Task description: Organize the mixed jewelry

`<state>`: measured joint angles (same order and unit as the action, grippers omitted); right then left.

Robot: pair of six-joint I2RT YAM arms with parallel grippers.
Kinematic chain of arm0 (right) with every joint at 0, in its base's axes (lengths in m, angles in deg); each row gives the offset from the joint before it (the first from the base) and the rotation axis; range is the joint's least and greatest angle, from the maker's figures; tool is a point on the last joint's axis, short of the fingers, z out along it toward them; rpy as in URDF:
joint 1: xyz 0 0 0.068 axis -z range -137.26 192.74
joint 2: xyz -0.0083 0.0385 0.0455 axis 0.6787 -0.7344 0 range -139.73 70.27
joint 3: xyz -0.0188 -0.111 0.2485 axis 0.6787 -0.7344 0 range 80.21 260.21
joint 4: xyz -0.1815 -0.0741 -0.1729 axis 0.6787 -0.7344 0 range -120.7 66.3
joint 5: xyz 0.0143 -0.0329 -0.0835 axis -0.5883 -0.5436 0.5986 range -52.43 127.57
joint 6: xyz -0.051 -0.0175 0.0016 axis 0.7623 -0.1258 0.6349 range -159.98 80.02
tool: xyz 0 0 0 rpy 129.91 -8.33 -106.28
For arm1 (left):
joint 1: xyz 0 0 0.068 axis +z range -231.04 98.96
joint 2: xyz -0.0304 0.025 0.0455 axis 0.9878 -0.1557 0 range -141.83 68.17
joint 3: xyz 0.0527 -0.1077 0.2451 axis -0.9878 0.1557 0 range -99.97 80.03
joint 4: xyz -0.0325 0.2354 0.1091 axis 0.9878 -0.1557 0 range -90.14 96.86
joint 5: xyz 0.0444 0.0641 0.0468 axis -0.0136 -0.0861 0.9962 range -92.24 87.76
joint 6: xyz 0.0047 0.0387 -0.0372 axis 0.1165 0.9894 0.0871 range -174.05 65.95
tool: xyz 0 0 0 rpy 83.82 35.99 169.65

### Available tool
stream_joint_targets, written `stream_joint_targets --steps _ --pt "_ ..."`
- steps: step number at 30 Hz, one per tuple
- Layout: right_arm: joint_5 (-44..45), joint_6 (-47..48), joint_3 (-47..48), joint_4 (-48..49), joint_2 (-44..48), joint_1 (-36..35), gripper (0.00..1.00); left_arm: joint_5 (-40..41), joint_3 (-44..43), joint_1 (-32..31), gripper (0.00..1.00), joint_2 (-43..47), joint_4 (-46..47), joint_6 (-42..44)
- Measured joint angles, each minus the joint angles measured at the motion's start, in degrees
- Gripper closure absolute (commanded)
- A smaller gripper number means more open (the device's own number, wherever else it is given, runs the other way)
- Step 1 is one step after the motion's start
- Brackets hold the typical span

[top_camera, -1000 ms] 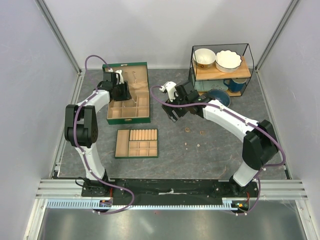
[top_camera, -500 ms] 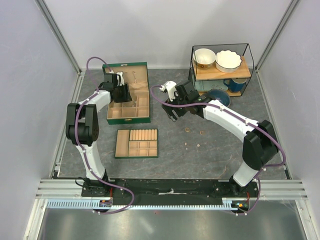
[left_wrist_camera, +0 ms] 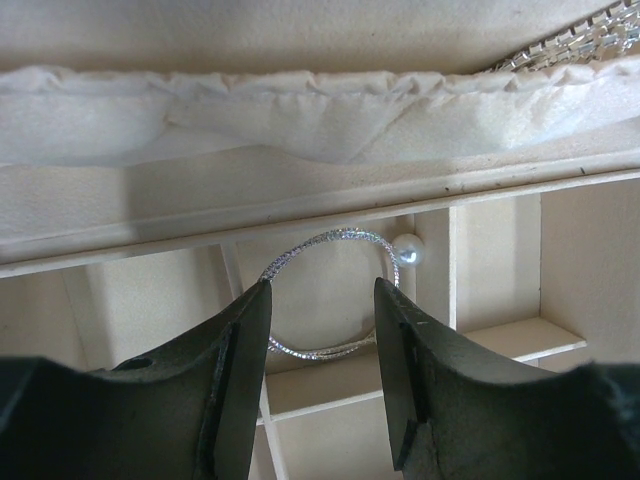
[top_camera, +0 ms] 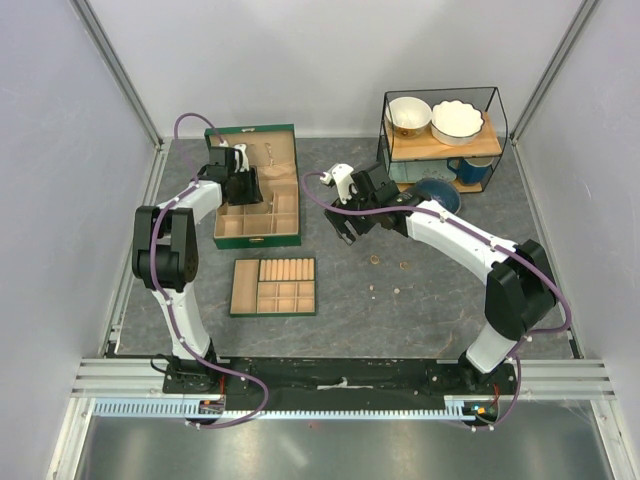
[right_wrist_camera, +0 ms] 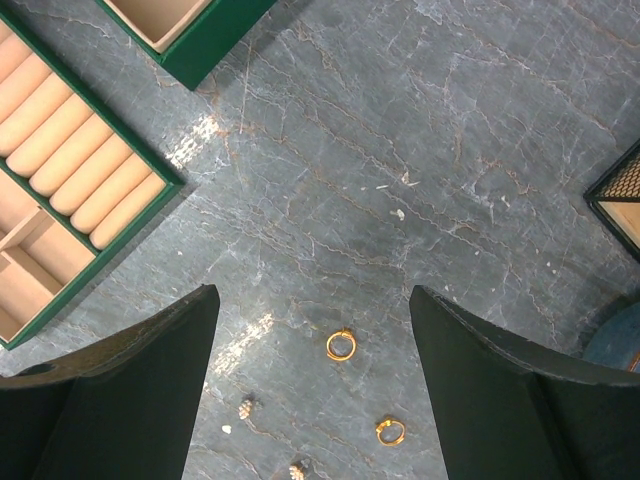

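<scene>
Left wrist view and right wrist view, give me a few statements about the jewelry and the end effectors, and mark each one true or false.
1. The bangle lies in a compartment of the box. True.
2. The left end effector is shut on the bangle. False: it is open, and the hoop shows in the gap between its fingers.
3. Two gold rings lie on the table below the right end effector. True.
4. The right end effector holds one of the gold rings. False: it is open and holds nothing, and both rings lie on the table.
</scene>
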<state>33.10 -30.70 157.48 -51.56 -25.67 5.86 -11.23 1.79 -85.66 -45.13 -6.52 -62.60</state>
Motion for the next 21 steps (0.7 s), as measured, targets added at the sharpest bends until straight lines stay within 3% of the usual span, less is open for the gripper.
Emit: stream_joint_targets --steps 21 --pt "-0.2 0.0 0.0 0.0 0.0 0.0 0.14 2.9 -2.2 -1.9 0.47 -0.7 -2.6 3.2"
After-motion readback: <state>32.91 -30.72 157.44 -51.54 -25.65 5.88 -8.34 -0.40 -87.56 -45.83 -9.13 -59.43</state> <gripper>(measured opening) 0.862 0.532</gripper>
